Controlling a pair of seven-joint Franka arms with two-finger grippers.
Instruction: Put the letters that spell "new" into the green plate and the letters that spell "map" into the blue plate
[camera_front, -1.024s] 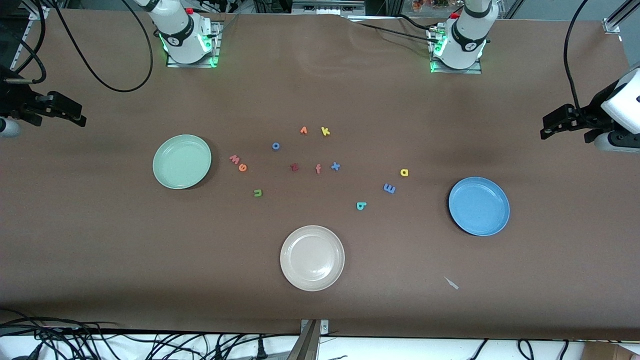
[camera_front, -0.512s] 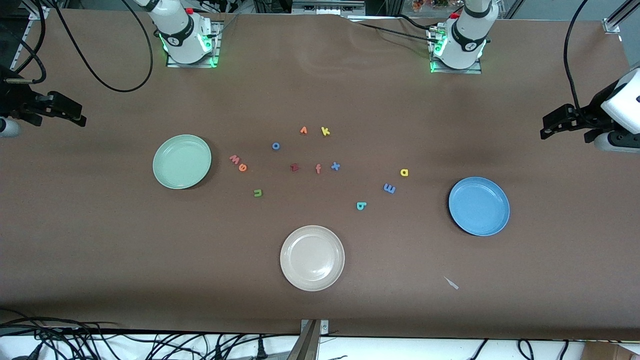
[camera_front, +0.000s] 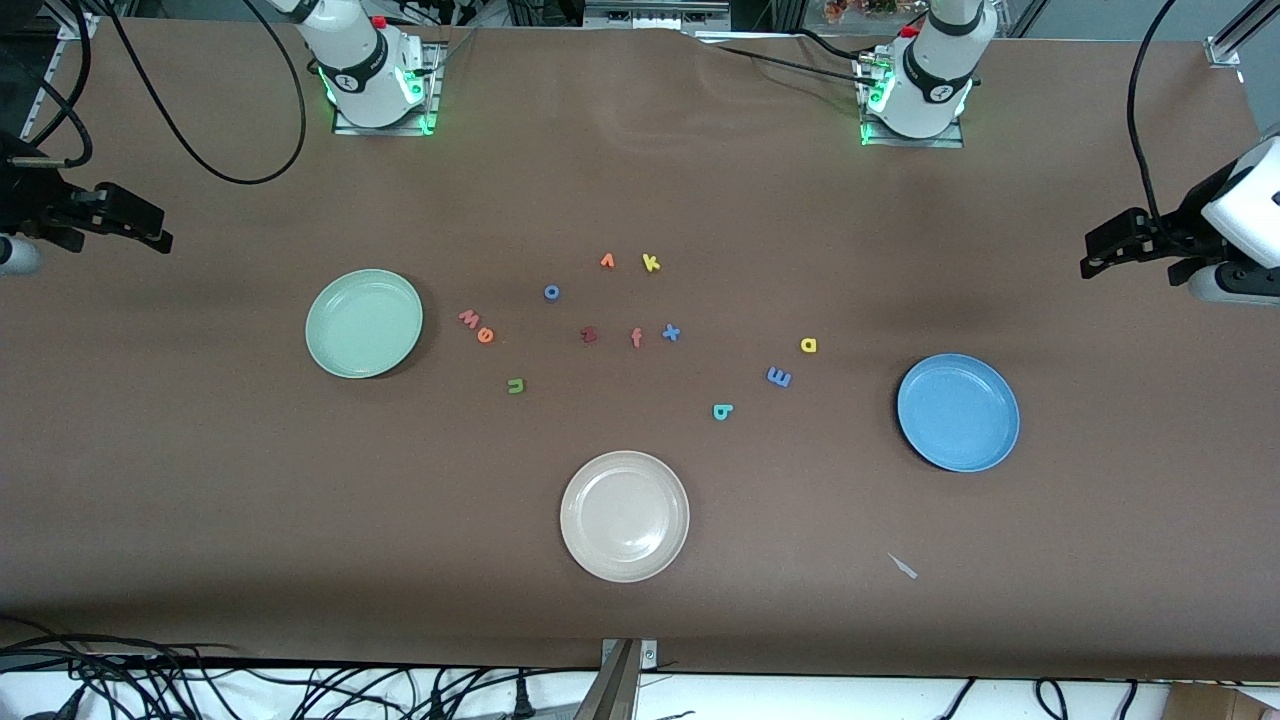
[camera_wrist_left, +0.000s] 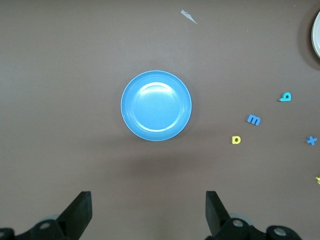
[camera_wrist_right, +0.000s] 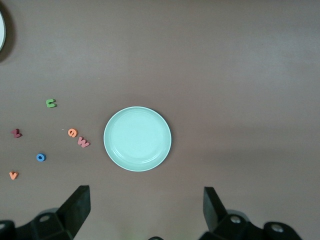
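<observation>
Brown tabletop under even light, cable bundles hanging off the edge nearest the front camera and a scrap of tape (camera_front: 903, 566) near that edge. Over the last second I see nothing shift: both arms wait, letters where they were. My left gripper (camera_wrist_left: 147, 212) hangs over the left arm's end, jaws spread wide and empty; my right gripper (camera_wrist_right: 145, 210) likewise over the right arm's end. So nothing is sorted yet. The green plate (camera_front: 330, 350) sits bare, with the salmon w (camera_front: 468, 319), orange e (camera_front: 485, 335) and green n (camera_front: 516, 385) just beside it. The blue plate (camera_front: 925, 440) is bare too; yellow a (camera_front: 808, 345), blue m (camera_front: 778, 377) and teal p (camera_front: 722, 411) lie mid-tabletop nearby.
</observation>
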